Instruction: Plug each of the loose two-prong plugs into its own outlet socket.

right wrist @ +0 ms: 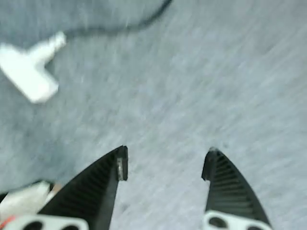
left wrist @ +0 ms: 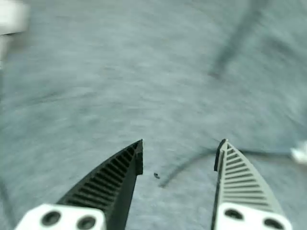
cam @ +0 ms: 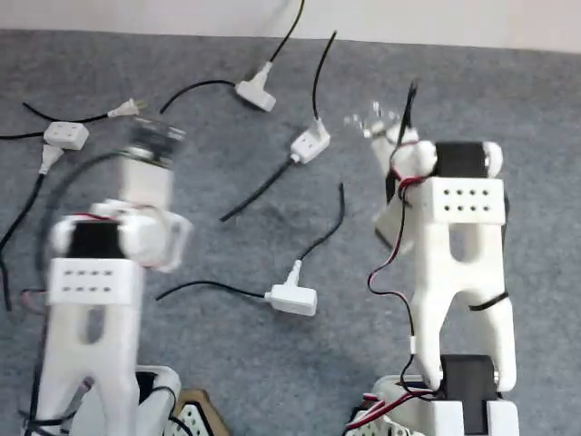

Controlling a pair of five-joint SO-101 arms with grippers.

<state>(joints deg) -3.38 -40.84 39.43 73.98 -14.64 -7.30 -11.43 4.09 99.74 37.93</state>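
Socket (right wrist: 28, 74) well beyond right jaws

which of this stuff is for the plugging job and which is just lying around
For the job: white two-prong plug on black cord; white socket block; three other white cord ends, plug or socket unclear.
Just lying about: grey felt table cover; tan board corner near an arm's base.

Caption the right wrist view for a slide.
Open right end effector over grey surface, a white corded connector nearby.
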